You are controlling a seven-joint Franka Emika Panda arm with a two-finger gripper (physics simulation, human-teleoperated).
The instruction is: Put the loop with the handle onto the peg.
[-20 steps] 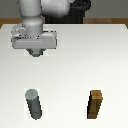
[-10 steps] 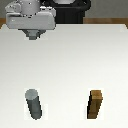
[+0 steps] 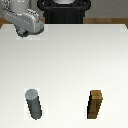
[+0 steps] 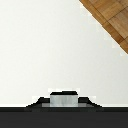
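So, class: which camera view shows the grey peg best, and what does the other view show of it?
The exterior view shows it best: the peg stands upright and fully visible on the white table, at that view's left of the brown wooden block. The wrist view shows no peg at all, only table, wooden floor and the gripper.

1. The peg [image 3: 34, 103] stands upright on the table [image 3: 70, 60], near its front edge, toward the exterior view's left.
2. The block [image 3: 95, 104] stands upright on the table at the same depth, well apart from the peg, toward the exterior view's right.
3. The gripper [image 3: 23, 33] hangs over the table's far left corner in the exterior view, well behind the peg.
4. The robot base [image 3: 64, 11] sits behind the table's far edge.
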